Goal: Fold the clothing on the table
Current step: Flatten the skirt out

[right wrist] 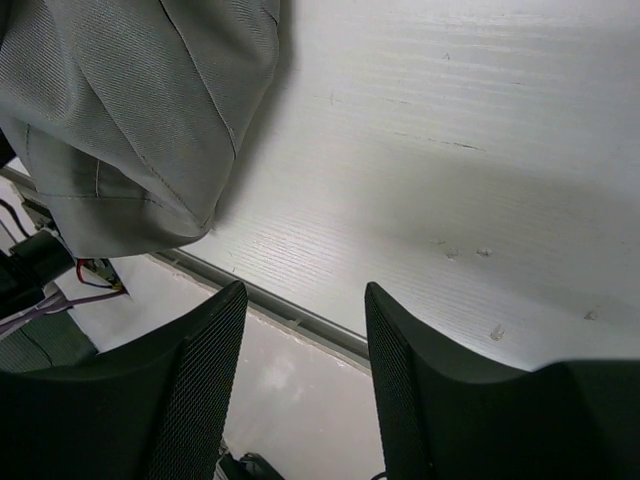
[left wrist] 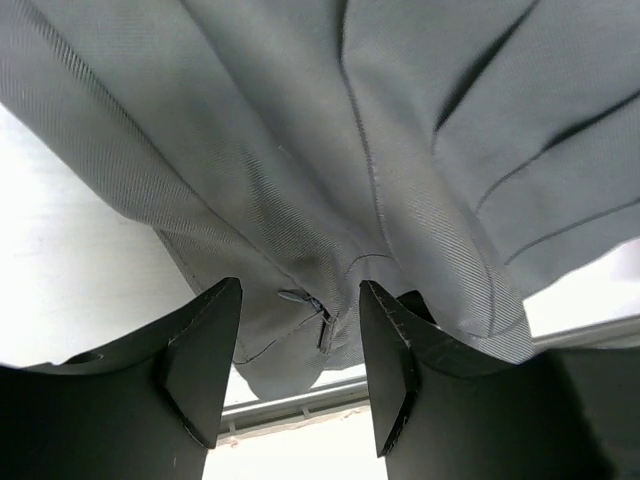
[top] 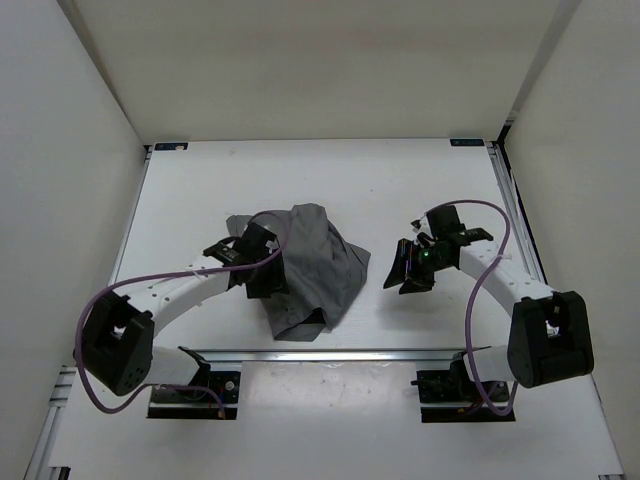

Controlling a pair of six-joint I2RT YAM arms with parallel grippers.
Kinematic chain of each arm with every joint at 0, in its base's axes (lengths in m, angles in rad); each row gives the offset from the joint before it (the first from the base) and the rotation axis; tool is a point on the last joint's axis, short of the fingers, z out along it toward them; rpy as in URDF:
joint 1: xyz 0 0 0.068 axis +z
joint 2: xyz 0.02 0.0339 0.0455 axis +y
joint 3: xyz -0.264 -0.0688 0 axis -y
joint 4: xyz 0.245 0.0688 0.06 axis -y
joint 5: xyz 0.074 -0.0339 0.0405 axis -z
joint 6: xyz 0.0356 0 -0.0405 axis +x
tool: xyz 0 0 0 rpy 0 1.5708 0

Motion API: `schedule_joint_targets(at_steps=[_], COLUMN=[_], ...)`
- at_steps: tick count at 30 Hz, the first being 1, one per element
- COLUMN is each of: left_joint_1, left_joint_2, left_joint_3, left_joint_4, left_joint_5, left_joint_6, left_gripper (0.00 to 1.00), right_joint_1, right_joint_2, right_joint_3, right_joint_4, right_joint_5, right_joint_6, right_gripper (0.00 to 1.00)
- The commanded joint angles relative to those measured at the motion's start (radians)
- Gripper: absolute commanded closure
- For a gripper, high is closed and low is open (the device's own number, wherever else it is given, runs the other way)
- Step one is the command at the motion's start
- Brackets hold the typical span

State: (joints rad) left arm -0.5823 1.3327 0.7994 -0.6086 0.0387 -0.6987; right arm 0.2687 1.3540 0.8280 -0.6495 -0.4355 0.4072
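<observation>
Reading the layout first: the clothing (top: 315, 265) sits bunched in a heap on the table (top: 400, 180), left of centre and toward the near edge, not spread flat.

- Long axis of the heap runs roughly far-to-near. The wider, rounded mass is at the far end, and it narrows to a crumpled tail pointing at the near rail (top: 420, 353). A small flap sticks out at the far left.
- Left gripper (top: 262, 265) is right against the heap's left flank, so the cloth lies to its right. In the left wrist view the jaws stand apart and unclamped, with a seamed fold of the clothing drooping just ahead of and between the fingers (left wrist: 205, 350). I cannot tell whether the fold touches them.
- Right gripper (top: 408, 268) hangs well apart from the heap, which lies to its left. Its jaws are open and empty — only bare table shows between them in the right wrist view, with the garment's edge off to the upper left.

Judgement: your left arm is the nearer one, and the next move turns on that fold at its fingertips. The heap looks like it needs spreading before any fold — you'd likely bring the right arm leftward across the gap to take the opposite edge.
</observation>
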Motion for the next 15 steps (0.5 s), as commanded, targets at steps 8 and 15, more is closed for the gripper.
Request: schedule_joint_targets(at_steps=[8,15], left_joint_1=[-0.044,-0.051], left_joint_2=[0.028,0.072], left_joint_3=[-0.014,-0.035], left_joint_4=[-0.025,-0.003], left_joint_5=[-0.073,-0.088], left_joint_6=[-0.123,-0.159], left_gripper=[0.41,0.47], right_joint_1=[-0.026,-0.034], right_joint_2=[-0.024,-0.012], right_joint_3=[0.005,0.02], right_joint_4=[-0.021,-0.03], right_joint_5=[-0.043,-0.06], right_joint_6=[-0.073,-0.113], right_gripper=[0.44,0.44])
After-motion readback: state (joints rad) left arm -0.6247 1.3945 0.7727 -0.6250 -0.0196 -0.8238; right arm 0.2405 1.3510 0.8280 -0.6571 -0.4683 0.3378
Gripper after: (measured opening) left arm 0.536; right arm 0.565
